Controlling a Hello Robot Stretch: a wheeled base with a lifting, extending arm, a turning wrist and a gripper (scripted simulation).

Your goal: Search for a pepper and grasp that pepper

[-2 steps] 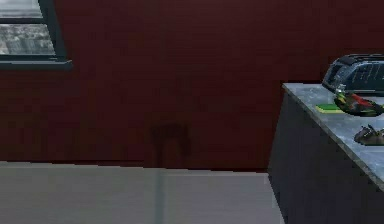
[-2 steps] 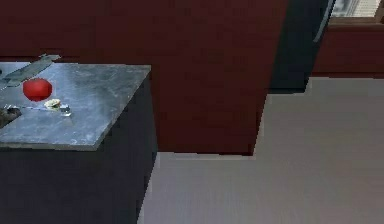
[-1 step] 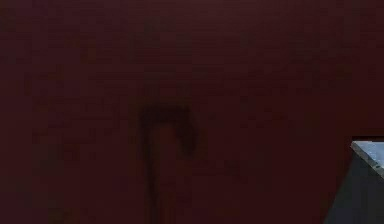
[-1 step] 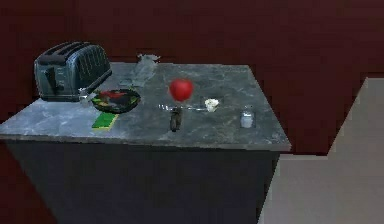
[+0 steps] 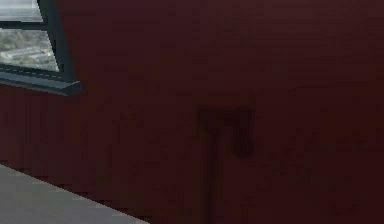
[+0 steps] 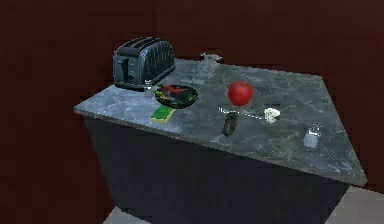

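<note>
A grey marble counter [image 6: 290, 95] stands against dark red walls in the arm side view. Near its front edge stands a small dark upright thing [image 6: 230, 124], shaped like a pepper shaker. To its right, close to the front corner, is a small pale shaker [image 6: 312, 136]. A round red fruit [image 6: 239, 94] sits mid-counter.
A dark toaster [image 6: 140, 62] stands at the counter's far left, with a dark plate [image 6: 178, 95], a green flat thing [image 6: 163, 114] and a clear glass [image 6: 208, 65] nearby, and a small white piece [image 6: 270, 114] lies just right of the red fruit. The forward view faces a dark red wall [image 5: 250, 110], a window [image 5: 35, 45] and grey floor [image 5: 40, 200].
</note>
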